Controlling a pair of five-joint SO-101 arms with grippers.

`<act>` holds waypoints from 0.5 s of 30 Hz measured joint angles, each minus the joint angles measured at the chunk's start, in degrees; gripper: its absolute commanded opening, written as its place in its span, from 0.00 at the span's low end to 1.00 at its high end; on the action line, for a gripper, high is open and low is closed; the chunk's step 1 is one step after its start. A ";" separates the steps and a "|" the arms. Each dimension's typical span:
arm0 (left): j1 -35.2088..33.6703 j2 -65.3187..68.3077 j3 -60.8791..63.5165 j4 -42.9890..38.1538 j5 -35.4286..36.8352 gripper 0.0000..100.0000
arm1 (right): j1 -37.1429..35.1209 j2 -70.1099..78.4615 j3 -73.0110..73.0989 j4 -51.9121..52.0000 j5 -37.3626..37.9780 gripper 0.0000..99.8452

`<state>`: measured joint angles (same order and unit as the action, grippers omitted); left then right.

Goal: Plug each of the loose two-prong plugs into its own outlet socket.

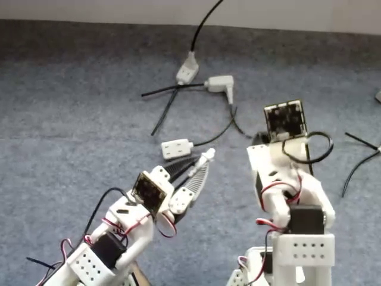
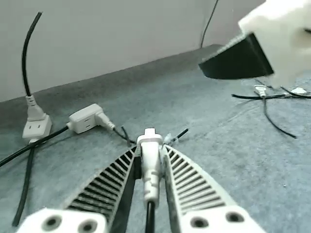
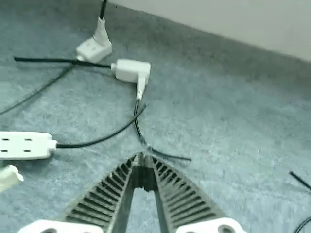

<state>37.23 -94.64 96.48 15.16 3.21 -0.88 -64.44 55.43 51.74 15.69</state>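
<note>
On the grey carpet, near the middle of the high view, a white two-prong plug is gripped by the left gripper. The jaws are closed against the plug's body, so that its front end is left sticking out past the fingertips. In the left wrist view the plug's dark cord is seen running back between the fingers. Just beside the plug, a flat outlet socket is laid on the carpet with its slotted face turned up. Farther back, an angled socket and a third socket are set close together, with black cords crossing beside them. The right gripper is placed over the black cord that trails from the angled socket. Its jaws are pressed together, and the cord lies on the carpet beyond and below their tips.
</note>
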 measured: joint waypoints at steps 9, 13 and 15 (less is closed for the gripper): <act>-15.03 0.00 -13.19 19.69 4.40 0.01 | 5.63 0.09 28.92 -19.43 -13.10 0.02; -18.64 4.92 -18.90 22.95 5.27 0.01 | 5.36 0.09 34.64 -25.49 -14.42 0.02; -18.73 10.99 -22.95 24.88 5.10 0.01 | 5.36 0.09 36.40 -27.43 -14.51 0.02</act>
<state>18.51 -83.65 73.54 40.04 8.31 4.48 -64.35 91.82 24.31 1.19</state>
